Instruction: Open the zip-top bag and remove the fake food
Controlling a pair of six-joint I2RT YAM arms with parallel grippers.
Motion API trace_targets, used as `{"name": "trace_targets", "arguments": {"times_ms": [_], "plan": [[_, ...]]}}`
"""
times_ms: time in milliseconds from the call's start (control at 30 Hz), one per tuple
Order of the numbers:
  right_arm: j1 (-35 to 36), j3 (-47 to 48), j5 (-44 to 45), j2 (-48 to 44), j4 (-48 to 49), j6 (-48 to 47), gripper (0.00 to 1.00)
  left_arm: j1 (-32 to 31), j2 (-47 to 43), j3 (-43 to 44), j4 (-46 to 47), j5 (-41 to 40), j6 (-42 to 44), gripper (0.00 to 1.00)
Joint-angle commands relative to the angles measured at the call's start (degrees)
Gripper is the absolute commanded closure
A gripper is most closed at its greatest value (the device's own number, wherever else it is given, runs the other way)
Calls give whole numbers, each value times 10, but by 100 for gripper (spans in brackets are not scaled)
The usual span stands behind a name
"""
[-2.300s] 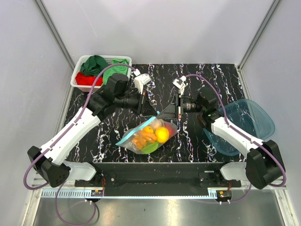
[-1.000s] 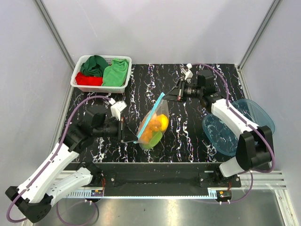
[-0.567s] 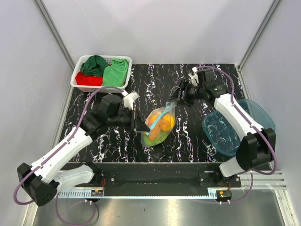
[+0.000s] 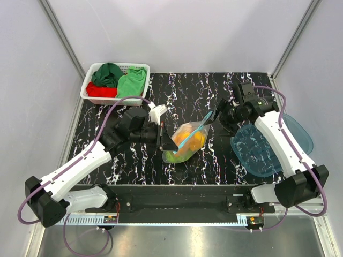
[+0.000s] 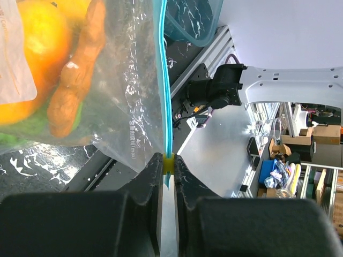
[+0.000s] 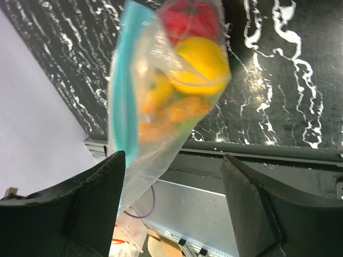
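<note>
The zip-top bag (image 4: 186,143) hangs over the middle of the black marbled table, its light blue zip strip (image 4: 196,130) slanting up to the right. Inside it lies the fake food (image 4: 192,139): orange and yellow pieces over a green one. My left gripper (image 4: 170,141) is shut on the strip's lower end; the left wrist view shows the jaws pinching a small yellow slider (image 5: 168,163) on the strip. My right gripper (image 4: 216,115) stands open just off the strip's upper end. In the right wrist view the bag (image 6: 161,96) hangs between its spread fingers (image 6: 102,198), close to the left one.
A translucent teal tub (image 4: 281,140) sits at the table's right edge, under the right arm. A white basket (image 4: 114,96) with red and green cloths stands at the back left corner. The table's front rail runs below the bag.
My right gripper has opened and let go of the zip strip's upper end, pulling back to the right. The left arm has kept the bag near the table's middle.
</note>
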Motion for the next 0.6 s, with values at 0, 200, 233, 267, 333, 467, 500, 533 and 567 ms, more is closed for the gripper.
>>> {"name": "trace_targets", "arguments": {"times_ms": [0, 200, 233, 267, 333, 467, 500, 533, 567], "plan": [[2, -25, 38, -33, -1, 29, 24, -4, -3, 1, 41, 14, 7, 100], [2, -5, 47, -22, 21, 41, 27, -8, -7, -3, 42, 11, 3, 100], [2, 2, 49, -21, 21, 41, 27, -9, -5, -3, 42, 11, 3, 100], [2, 16, 54, -20, 21, 41, 27, -10, -3, -4, 42, 12, 3, 100], [2, 26, 63, -17, 21, 37, 26, -12, 1, -3, 43, 12, 4, 100], [2, 37, 57, 8, 28, 31, 27, -17, 6, -1, 44, 10, 5, 100], [2, 34, 53, 11, 32, 35, 28, -18, 5, 0, 44, 11, 5, 100], [2, 26, 50, 13, 42, 38, 30, -18, 4, 0, 44, 11, 5, 100], [2, 23, 51, 17, 43, 38, 31, -18, 4, 0, 44, 11, 6, 100]]}}
